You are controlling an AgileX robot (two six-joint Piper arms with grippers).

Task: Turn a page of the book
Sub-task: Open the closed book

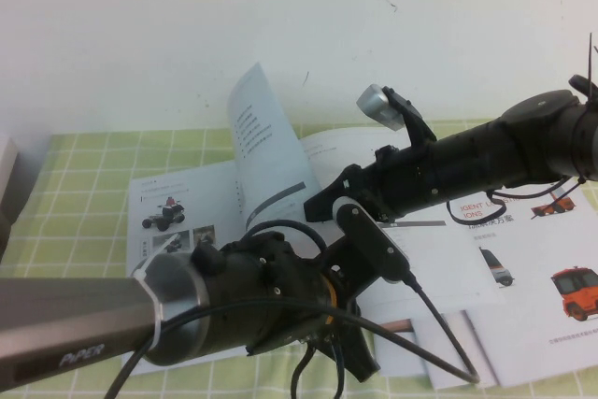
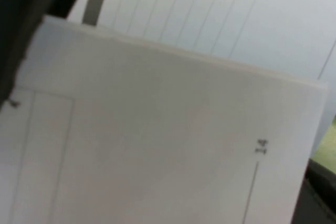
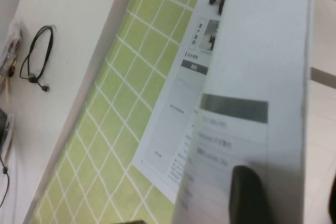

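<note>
Opening by the lifted page (image 1: 266,142), the right claw (image 1: 329,205) has one dark finger (image 3: 251,195) behind the translucent leaf, which stands nearly upright over the open book (image 1: 173,212) on the green-checked table (image 1: 75,203). The left claw (image 1: 360,259) hovers low over the book's right side; its grip cannot be told. Loose sheets (image 1: 551,277) lie to the right.

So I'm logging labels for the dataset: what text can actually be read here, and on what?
"PiPER": on the left arm.
"IGENT", "IONS", cut off: red heading on the loose sheets.
Print on the book and its lifted page: too small to read.
Left and right wrist views: print mostly blurred.
</note>
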